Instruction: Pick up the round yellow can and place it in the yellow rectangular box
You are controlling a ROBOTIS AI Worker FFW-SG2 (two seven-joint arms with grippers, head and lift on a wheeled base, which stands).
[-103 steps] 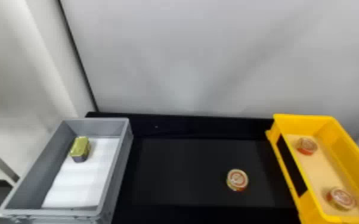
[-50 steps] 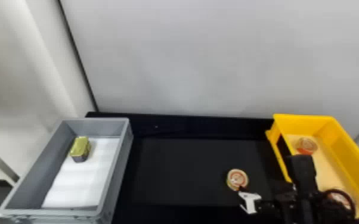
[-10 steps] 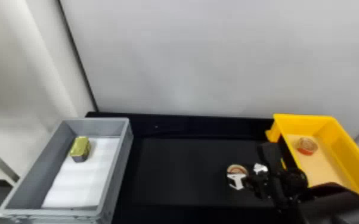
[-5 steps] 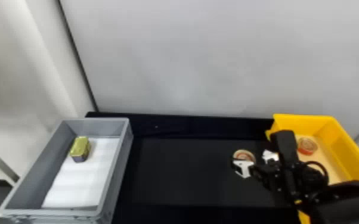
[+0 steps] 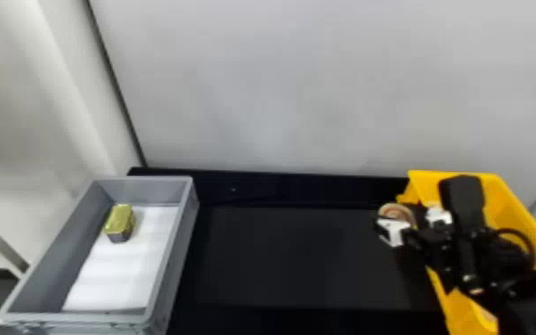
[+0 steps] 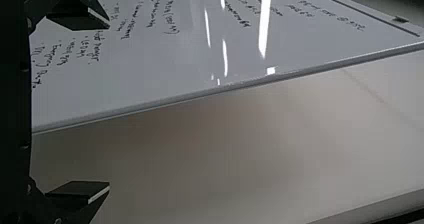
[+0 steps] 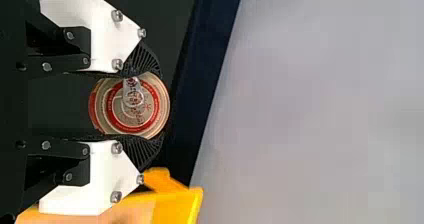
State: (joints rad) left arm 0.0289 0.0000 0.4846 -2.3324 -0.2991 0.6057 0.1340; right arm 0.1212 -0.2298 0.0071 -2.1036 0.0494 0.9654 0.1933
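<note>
In the head view my right gripper [image 5: 414, 225] is at the left rim of the yellow box [image 5: 440, 289], shut on the round can [image 5: 394, 211]. The right wrist view has the can [image 7: 132, 105] pinched between the two curved black pads of the right gripper [image 7: 134, 105], its ring-pull lid facing the camera. Part of the yellow box [image 7: 175, 206] lies beside the lower finger there. My left gripper [image 6: 107, 106] is parked in front of a wall and a whiteboard, its two fingers wide apart with nothing between them.
A grey box [image 5: 182, 249] stands on the left of the black table [image 5: 302, 258], holding a white sheet [image 5: 124, 267] and a yellow-green rectangular tin [image 5: 120, 220]. A pale wall [image 5: 280, 89] rises behind the table. My right arm covers much of the yellow box.
The right arm came in from the lower right, and its gripper took hold of the can. Since then both have moved away from the robot and right, toward the yellow box.
</note>
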